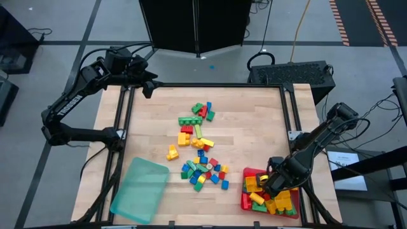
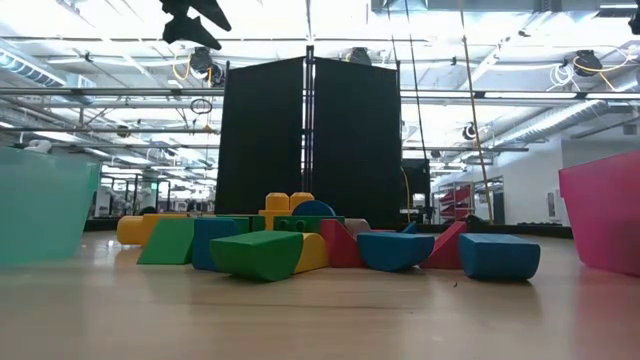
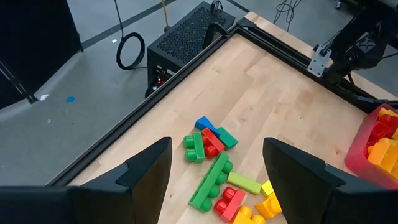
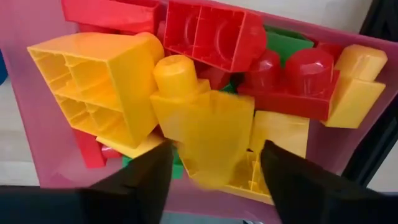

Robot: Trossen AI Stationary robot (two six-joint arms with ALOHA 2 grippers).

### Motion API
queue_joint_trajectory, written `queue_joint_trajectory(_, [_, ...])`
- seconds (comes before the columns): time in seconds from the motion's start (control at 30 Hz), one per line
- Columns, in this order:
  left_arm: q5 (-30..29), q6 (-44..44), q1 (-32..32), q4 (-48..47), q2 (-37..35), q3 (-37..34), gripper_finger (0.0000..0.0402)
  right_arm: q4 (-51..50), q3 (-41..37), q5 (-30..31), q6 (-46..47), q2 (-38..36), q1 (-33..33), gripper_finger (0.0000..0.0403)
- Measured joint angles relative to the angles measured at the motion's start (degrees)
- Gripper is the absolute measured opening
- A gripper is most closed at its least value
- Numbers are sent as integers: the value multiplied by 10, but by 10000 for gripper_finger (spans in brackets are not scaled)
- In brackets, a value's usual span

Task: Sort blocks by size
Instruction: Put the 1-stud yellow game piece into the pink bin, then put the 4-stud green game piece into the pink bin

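While the right pincer point(image 1: 275, 184) hangs over the red tray point(image 1: 245, 202) with fingers apart above a yellow block point(image 4: 208, 127), loose blocks point(image 1: 200, 168) litter mid-surface point(image 1: 254, 127). Left pincer point(image 1: 147, 86) waits spread wide at the far corner.

Loose blocks point(image 1: 198, 152) lie scattered along the middle of the surface point(image 1: 254, 121), from near the far edge toward the near edge. A flat tray point(image 1: 141, 189) lies at the near left corner. A second tray point(image 1: 247, 173) at the near right corner holds a pile of blocks, with the right end effector point(image 1: 272, 184) directly over them.
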Motion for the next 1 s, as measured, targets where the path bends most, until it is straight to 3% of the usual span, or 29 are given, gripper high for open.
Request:
queue_joint_trajectory(0.2, [0,2,0,0,0,0,255,-2,22,24,-3,-11,-16,280])
queue_joint_trajectory(0.4, [0,5,0,0,0,0,255,-9,86,214,-84,-37,-114,279])
queue_joint_trajectory(0.57, [0,7,0,0,0,0,255,47,92,227,-355,-20,-302,279])
queue_joint_trajectory(0.73, [0,20,0,0,0,0,255,247,92,206,-766,40,-465,279])
queue_joint_trajectory(0.87, [0,19,0,-5,0,0,255,352,119,136,-978,116,-550,279])
queue_joint_trajectory(1.0, [-1,20,0,-12,0,0,255,336,207,73,-1151,210,-589,279])
